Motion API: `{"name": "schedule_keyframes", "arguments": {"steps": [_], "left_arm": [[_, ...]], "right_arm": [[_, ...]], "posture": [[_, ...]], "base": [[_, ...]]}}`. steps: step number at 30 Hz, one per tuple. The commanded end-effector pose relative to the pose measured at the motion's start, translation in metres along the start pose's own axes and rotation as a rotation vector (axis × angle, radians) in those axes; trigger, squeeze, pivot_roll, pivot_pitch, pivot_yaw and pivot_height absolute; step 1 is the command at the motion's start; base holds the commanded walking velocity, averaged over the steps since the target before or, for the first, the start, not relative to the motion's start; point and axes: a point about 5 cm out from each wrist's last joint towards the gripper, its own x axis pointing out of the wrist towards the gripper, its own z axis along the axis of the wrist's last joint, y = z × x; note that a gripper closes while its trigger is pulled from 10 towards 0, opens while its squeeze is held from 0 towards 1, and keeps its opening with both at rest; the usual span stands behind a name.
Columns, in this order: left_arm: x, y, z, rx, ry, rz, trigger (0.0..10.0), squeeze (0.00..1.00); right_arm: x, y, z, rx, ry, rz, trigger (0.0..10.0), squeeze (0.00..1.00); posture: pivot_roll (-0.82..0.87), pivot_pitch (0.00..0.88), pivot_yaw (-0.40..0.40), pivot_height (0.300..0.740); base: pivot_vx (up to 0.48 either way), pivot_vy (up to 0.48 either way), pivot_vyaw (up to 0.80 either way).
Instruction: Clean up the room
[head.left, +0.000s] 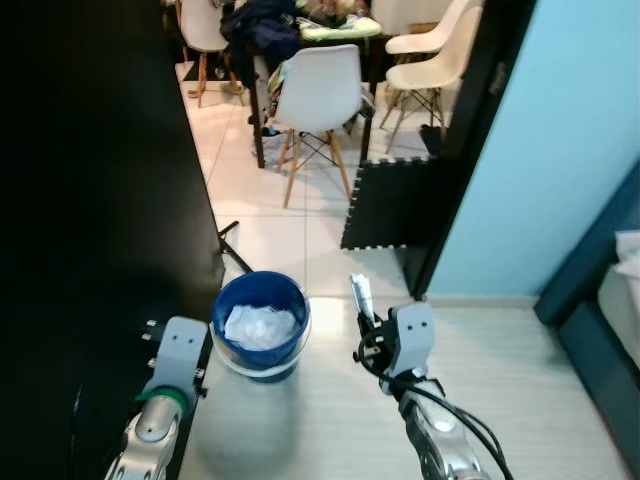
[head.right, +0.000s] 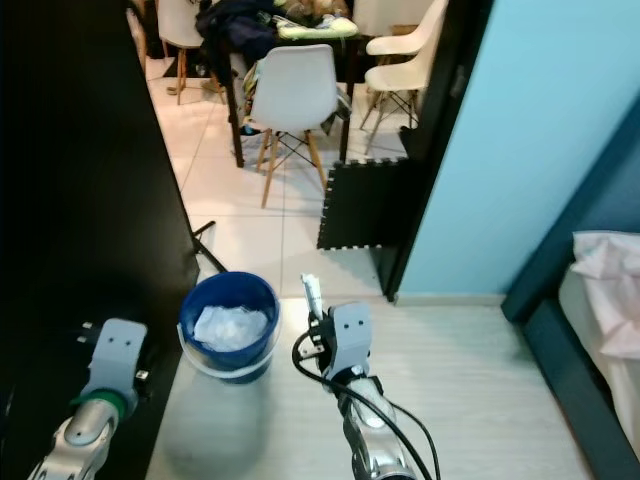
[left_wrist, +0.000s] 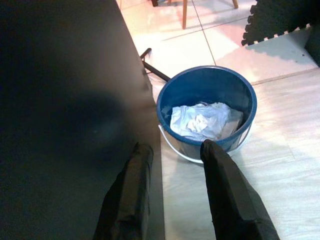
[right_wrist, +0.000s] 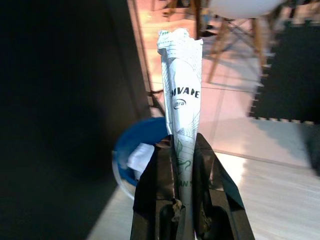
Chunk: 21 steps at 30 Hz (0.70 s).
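Blue plastic walls mark the bucket (head.left: 260, 322) standing on the pale floor (head.left: 520, 370) just ahead of me, with crumpled white paper (head.left: 260, 326) lying inside it and a white handle hanging around its rim. My right arm reaches forward from low in the head view, wrist raised, and my right gripper (right_wrist: 181, 165) is clamped on a rolled white paper wrapper (right_wrist: 181, 105) with dark green print. The wrapper stands nearly upright between my two black fingers (right_wrist: 152, 185) and pokes well above them. It sits to the right of the bucket, near it but not over the opening. My left arm is stretched forward on the other side, close against a tall black panel (head.left: 90, 200), with its silver wrist angled towards the bucket. My left gripper (left_wrist: 172, 150) has its fingers spread apart with nothing between them, and their tips sit just short of the bucket's near rim. Beyond the bucket a doorway opens onto white tiles, where a white chair (head.left: 318, 95) with wooden legs stands at a cluttered table. A dark foam mat (head.left: 390, 205) leans at the door frame beside a light blue wall (head.left: 560, 150).
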Motion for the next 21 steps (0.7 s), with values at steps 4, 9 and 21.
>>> {"name": "schedule_keyframes", "arguments": {"steps": [4, 9, 21], "left_arm": [[-0.0020, -0.0068, 0.0016, -0.013, -0.013, -0.054, 10.0, 0.00], [-0.0005, -0.0098, 0.0051, -0.028, -0.025, -0.085, 10.0, 0.00], [-0.0003, -0.0087, 0.0070, -0.029, -0.035, -0.092, 10.0, 0.00]], "right_arm": [[-0.0036, 0.0005, -0.0049, 0.010, 0.016, -0.004, 10.0, 0.00], [-0.0030, 0.0015, -0.0049, 0.008, 0.017, -0.001, 10.0, 0.00], [-0.0034, 0.0033, -0.0061, 0.006, 0.023, 0.001, 10.0, 0.00]], "posture": [[-0.10, 0.050, 0.083, 0.740], [-0.10, 0.051, 0.082, 0.740], [-0.10, 0.055, 0.084, 0.740]], "base": [[0.000, 0.000, 0.00], [0.000, 0.000, 0.00], [0.254, 0.000, 0.00]]}}
